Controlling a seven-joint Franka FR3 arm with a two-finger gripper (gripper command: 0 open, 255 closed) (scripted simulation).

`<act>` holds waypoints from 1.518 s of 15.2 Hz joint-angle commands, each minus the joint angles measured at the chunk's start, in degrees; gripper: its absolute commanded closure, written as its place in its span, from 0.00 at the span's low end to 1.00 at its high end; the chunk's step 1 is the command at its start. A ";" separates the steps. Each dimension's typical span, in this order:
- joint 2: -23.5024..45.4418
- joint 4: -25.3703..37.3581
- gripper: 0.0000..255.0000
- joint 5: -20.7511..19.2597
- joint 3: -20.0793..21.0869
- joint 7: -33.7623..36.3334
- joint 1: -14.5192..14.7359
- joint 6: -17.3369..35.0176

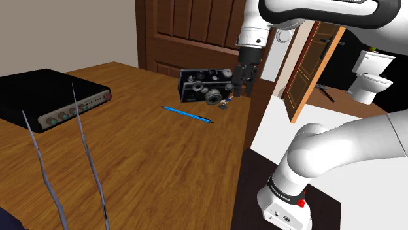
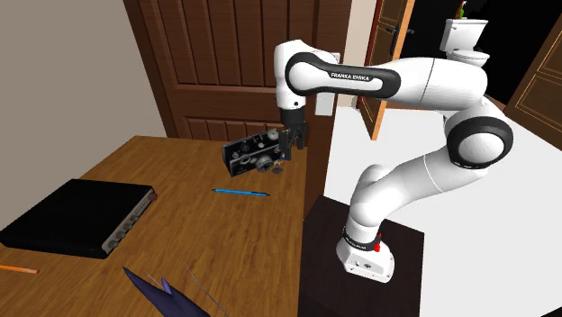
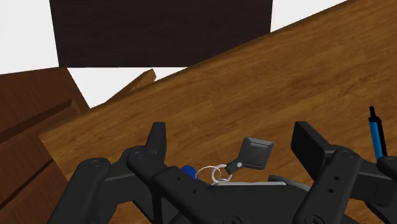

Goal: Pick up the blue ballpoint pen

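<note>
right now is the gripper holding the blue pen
No, the blue pen lies flat on the table, apart from the open gripper.

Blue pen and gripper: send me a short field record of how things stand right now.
pen: blue pen lying flat on the wooden table, nothing touching it
gripper: gripper open, holding nothing, over the key ring
pen versus gripper: pen lies to the shoulder view's left of the gripper, apart from it
nearby: black camera beside the key ring; black box farther along the table
task: pen not yet picked up
</note>
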 commanded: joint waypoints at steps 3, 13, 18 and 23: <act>2.07 0.72 0.00 1.18 1.62 -0.04 1.26 2.95; 13.57 7.18 0.00 4.52 9.55 -0.07 6.84 16.25; 19.76 11.96 0.00 4.43 13.66 0.21 8.91 21.81; 22.63 12.87 0.00 4.05 15.71 0.34 9.81 25.63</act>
